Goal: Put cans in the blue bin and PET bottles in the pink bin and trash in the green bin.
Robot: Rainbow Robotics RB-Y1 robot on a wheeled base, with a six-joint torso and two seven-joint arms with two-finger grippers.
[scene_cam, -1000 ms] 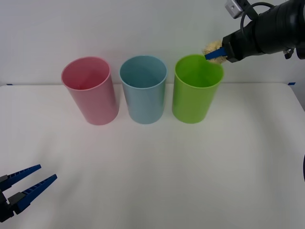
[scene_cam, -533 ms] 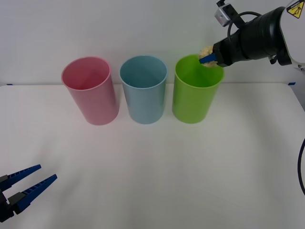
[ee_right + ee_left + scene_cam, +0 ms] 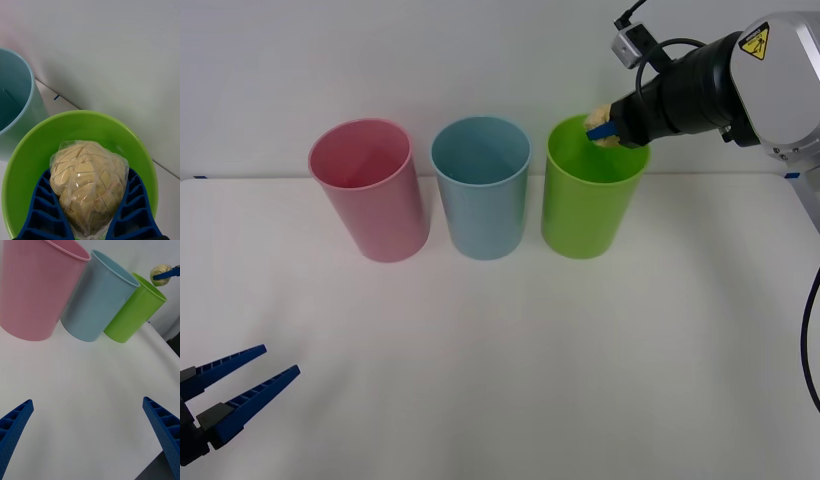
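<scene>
Front view: the right gripper (image 3: 602,131) hangs just over the far rim of the green bin (image 3: 592,190), its blue fingers pinching the trash (image 3: 604,127) — a pale yellow wad. To that gripper's left stand the blue bin (image 3: 481,187) and then the pink bin (image 3: 370,189), all three upright on the white table (image 3: 510,350). The left gripper (image 3: 242,385) waits low at the near left corner, fingers spread, well apart from the bins.

Right wrist view: the trash (image 3: 88,183), wrapped in clear film, sits clamped between the ribbed fingers (image 3: 43,210) directly above the green bin's (image 3: 45,135) open mouth, the blue bin (image 3: 17,105) beside it.

Left wrist view: its own fingers (image 3: 15,423) stand wide apart — the three bins ahead.
</scene>
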